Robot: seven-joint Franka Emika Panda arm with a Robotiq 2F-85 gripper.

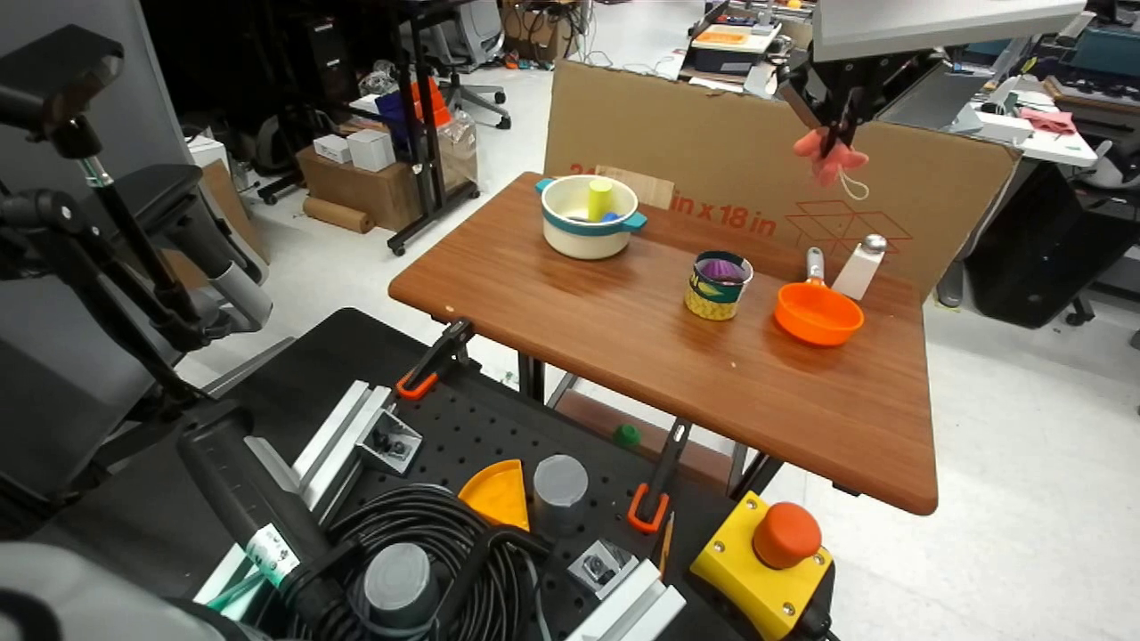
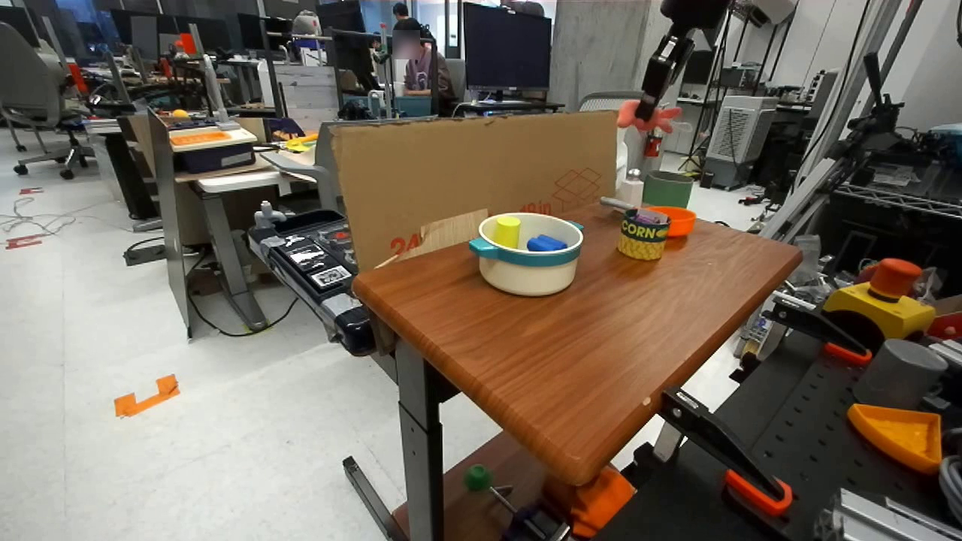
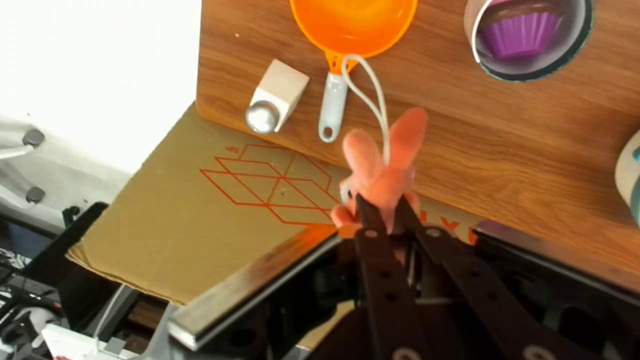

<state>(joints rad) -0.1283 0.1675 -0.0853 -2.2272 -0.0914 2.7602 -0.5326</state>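
My gripper (image 3: 381, 201) is shut on a small pink plush toy (image 3: 382, 184) with long ears and a white string loop. In both exterior views the toy (image 1: 830, 166) hangs high above the table's far edge, in front of or over the cardboard panel. Below it in the wrist view lie an orange round scoop (image 3: 352, 25) with a grey handle and a white shaker (image 3: 282, 86) with a metal cap. A corn can (image 2: 642, 240) stands nearby, with a purple cupcake (image 3: 522, 37) inside. Parts of the toy are hidden behind the fingers.
A cream pot (image 2: 530, 276) with teal handles holds a yellow cylinder (image 2: 508, 231) and a blue object (image 2: 546, 243). A cardboard panel (image 1: 695, 133) rises along the back of the wooden table (image 1: 606, 312). Clamps (image 1: 659, 481) grip the front edge.
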